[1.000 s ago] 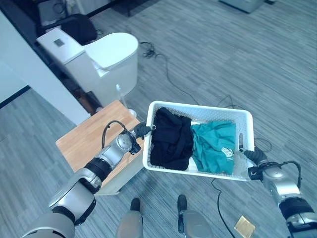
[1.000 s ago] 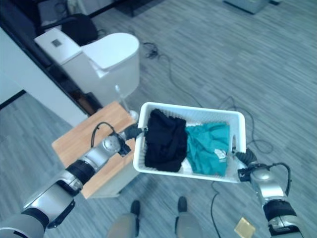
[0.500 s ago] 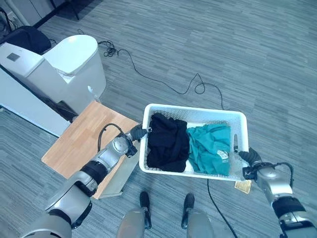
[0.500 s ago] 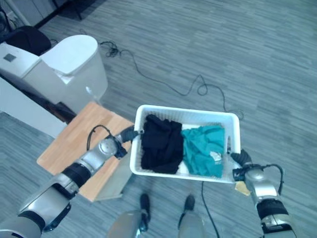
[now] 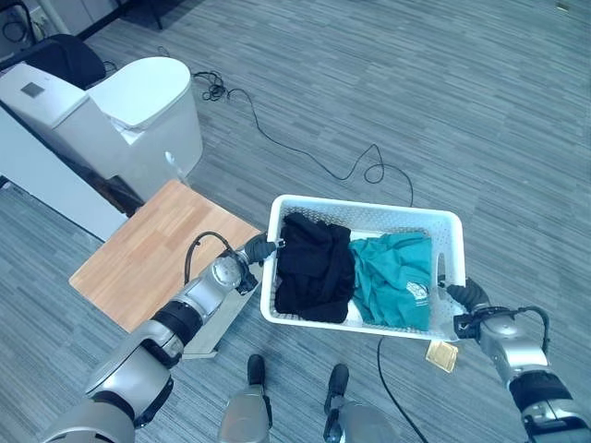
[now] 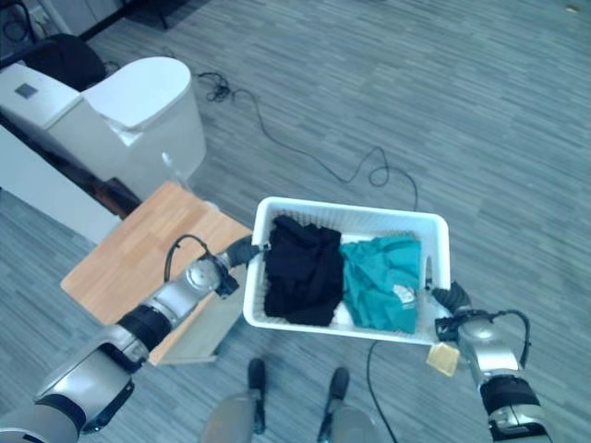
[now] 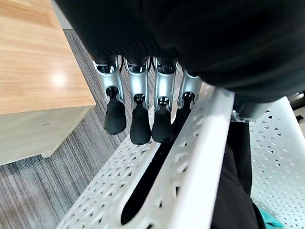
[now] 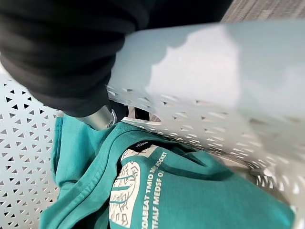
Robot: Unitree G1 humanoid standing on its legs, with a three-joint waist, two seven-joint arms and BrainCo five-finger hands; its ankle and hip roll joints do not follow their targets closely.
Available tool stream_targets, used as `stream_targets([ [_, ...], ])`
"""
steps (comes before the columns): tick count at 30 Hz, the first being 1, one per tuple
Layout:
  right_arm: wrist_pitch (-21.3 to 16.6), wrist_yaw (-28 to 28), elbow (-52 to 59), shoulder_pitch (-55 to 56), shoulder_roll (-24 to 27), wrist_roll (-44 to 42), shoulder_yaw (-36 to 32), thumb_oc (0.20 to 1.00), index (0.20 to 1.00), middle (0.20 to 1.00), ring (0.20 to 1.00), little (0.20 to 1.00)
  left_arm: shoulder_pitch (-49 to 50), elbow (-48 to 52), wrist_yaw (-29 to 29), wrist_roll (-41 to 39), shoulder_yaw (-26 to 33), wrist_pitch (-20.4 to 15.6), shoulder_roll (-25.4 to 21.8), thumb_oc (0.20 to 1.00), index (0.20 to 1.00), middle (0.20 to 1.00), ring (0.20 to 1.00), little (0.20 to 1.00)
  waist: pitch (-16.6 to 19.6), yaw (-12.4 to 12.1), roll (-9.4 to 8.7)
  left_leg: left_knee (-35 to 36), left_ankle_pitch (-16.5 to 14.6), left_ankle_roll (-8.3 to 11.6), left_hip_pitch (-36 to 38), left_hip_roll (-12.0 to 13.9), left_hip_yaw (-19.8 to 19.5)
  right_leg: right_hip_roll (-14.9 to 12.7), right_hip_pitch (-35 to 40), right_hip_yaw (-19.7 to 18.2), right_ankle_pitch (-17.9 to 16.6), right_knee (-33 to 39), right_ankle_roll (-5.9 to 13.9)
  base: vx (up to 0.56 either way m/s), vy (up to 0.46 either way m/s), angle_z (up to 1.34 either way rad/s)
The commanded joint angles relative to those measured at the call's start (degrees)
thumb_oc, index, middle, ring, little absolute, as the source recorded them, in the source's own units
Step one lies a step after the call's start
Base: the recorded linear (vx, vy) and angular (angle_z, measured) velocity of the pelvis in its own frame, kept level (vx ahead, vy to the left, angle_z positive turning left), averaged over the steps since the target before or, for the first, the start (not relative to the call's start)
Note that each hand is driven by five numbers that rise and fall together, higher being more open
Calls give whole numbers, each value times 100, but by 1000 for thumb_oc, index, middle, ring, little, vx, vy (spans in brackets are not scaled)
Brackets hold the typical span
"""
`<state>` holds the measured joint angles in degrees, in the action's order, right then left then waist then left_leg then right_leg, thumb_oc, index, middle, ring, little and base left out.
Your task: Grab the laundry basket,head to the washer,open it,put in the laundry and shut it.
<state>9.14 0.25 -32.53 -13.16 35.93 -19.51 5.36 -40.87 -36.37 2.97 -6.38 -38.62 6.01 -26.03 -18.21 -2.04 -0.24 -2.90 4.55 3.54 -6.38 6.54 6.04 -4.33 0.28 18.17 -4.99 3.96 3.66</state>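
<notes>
Grey striped floor [image 5: 480, 111] lies under the white laundry basket [image 5: 365, 209], carried in the air beside a wooden desk [image 5: 148, 254]. Left robot hand [image 5: 259, 247] and right robot hand [image 5: 464, 293] each curl around an end handle, probably to keep it level. Black garment [image 5: 314, 268] and teal shirt [image 5: 395, 277] lie inside.

Grey plank floor [image 5: 480, 120] bears a black cable [image 5: 305, 148] and toilet [image 5: 138, 111].

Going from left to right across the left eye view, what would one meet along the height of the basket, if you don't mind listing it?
Wooden table → left hand → black garment → teal shirt → right hand; both garments lie in the white basket.
</notes>
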Motion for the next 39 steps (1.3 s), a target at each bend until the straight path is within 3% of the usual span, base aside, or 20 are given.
stream_targets([
  [1,-434,-47,593,318,646,-404,-737,200,200,200,200,200,-766,-558,-362,-63,578,-117,-369,200,200,200,200,200,298,-47,-227,-301,-122,156,-125,193,-115,-2,-22,-367,843,-705,136,-1,-230,15],
  [2,-432,-47,600,327,646,-404,-746,200,200,200,200,200,-771,-562,-363,-64,573,-118,-364,200,200,200,200,200,290,-45,-221,-318,-130,164,-129,201,-127,6,-13,-357,846,-705,129,21,-305,22],
  [5,-420,20,1025,627,695,-427,-732,200,200,200,200,200,-731,-459,-323,-42,628,-68,-366,200,200,200,200,200,177,-73,-318,-1442,171,186,-460,617,-233,314,282,-403,952,-656,-132,31,-309,25],
  [6,-416,19,1032,633,695,-426,-735,200,200,200,200,200,-726,-453,-322,-41,629,-65,-368,200,200,200,200,200,176,-74,-306,-1492,148,191,-484,633,-245,330,283,-403,952,-657,-137,41,-233,10],
  [7,-419,55,1197,609,716,-446,-612,200,200,200,200,200,-664,-403,-322,-63,647,-59,-344,200,200,200,200,200,89,-127,-315,-2170,107,25,-740,569,-353,397,365,-432,1018,-680,-199,31,-170,-1],
  [8,-413,72,1239,561,728,-456,-538,200,200,200,200,200,-647,-416,-331,-81,653,-53,-338,200,200,200,200,200,57,-158,-306,-2255,-19,-53,-916,358,-409,413,354,-474,1036,-702,-203,63,-181,-7],
  [10,-404,125,1296,537,728,-452,-484,200,200,200,200,200,-622,-401,-324,-80,673,-66,-350,200,200,200,200,200,66,-184,-311,-2155,-123,-98,-1062,148,-448,420,347,-535,1038,-700,-176,98,-41,-14],
  [11,-423,174,1334,461,682,-459,-364,200,200,200,200,200,-527,-442,-303,-54,676,-92,-378,200,200,200,200,200,70,-313,-292,-1789,-186,-116,-1241,-201,-483,505,444,-646,1087,-711,-132,228,-37,-39],
  [13,-449,169,1327,386,644,-479,-267,200,200,200,200,200,-470,-475,-295,-49,677,-110,-393,200,200,200,200,200,100,-402,-271,-1378,47,-95,-1293,-340,-481,578,492,-731,1131,-720,-129,264,-27,-42],
  [15,-540,135,1099,75,514,-520,41,200,200,200,200,200,-416,-675,-312,-55,660,-152,-422,200,200,200,200,200,125,-624,-183,-426,411,-27,-1500,-567,-494,791,647,-907,1308,-824,-159,348,-13,-70],
  [18,-560,99,682,-337,271,-538,376,200,200,200,200,200,-391,-709,-313,-112,717,-177,-471,200,200,200,200,200,140,-809,-175,-59,543,-27,-1598,-699,-387,926,877,-1167,1525,-923,-219,348,9,-72],
  [23,-483,207,576,-481,-173,-432,653,200,200,200,200,200,-133,-543,-298,-140,924,-182,-672,200,200,200,200,200,397,-1083,-241,-233,648,-182,-1468,-678,-269,884,1347,-1561,1801,-1000,-187,382,69,-57],
  [25,-454,333,586,-417,-310,-361,670,200,200,200,200,200,52,-508,-297,-76,1077,-201,-817,200,200,200,200,200,605,-1188,-394,-460,545,-323,-1398,-750,-232,762,1498,-1630,1720,-1256,-40,630,121,-62],
  [26,-445,360,581,-360,-361,-295,654,200,200,200,200,200,129,-486,-274,-50,1072,-202,-869,200,200,200,200,200,669,-1180,-510,-653,381,-415,-1353,-828,-115,610,1491,-1599,1466,-1583,100,701,150,-41],
  [28,-404,420,381,-395,-467,-156,653,200,200,200,200,200,226,-458,-281,-5,1113,-167,-921,200,200,200,200,200,820,-1167,-611,-720,-19,-675,-959,-957,-8,404,1030,-1495,534,-2905,707,603,174,-28],
  [29,-358,423,304,-469,-481,-62,612,200,200,200,200,200,234,-394,-304,-1,1101,-149,-930,200,200,200,200,200,795,-1050,-518,-688,-204,-830,-649,-952,-74,381,641,-1494,-272,-3958,1020,356,129,-6],
  [31,-358,422,302,-473,-479,-62,613,200,200,200,200,200,233,-394,-304,-1,1103,-149,-930,200,200,200,200,200,795,-1052,-519,-691,-203,-832,-657,-954,-70,377,620,-1498,-262,-3988,1021,217,83,28],
  [33,-395,367,348,-560,-501,-14,572,200,200,200,200,200,120,-387,-410,-40,1139,-123,-889,200,200,200,200,200,690,-755,-280,-535,-387,-979,-106,-962,-370,474,-311,-1552,44,-4946,796,406,116,31],
  [37,-442,303,348,-481,-326,-151,382,200,200,200,200,200,-132,-428,-406,-75,989,-148,-741,200,200,200,200,200,627,-216,-140,-506,-725,-847,513,-1103,-856,339,-1074,-1680,759,-3531,393,393,-8,54],
  [39,-454,272,418,-436,-223,-264,303,200,200,200,200,200,-218,-529,-408,-72,892,-160,-652,200,200,200,200,200,618,-10,-192,-571,-971,-729,705,-1207,-1081,184,-1177,-1819,698,-2293,409,397,-132,99],
])
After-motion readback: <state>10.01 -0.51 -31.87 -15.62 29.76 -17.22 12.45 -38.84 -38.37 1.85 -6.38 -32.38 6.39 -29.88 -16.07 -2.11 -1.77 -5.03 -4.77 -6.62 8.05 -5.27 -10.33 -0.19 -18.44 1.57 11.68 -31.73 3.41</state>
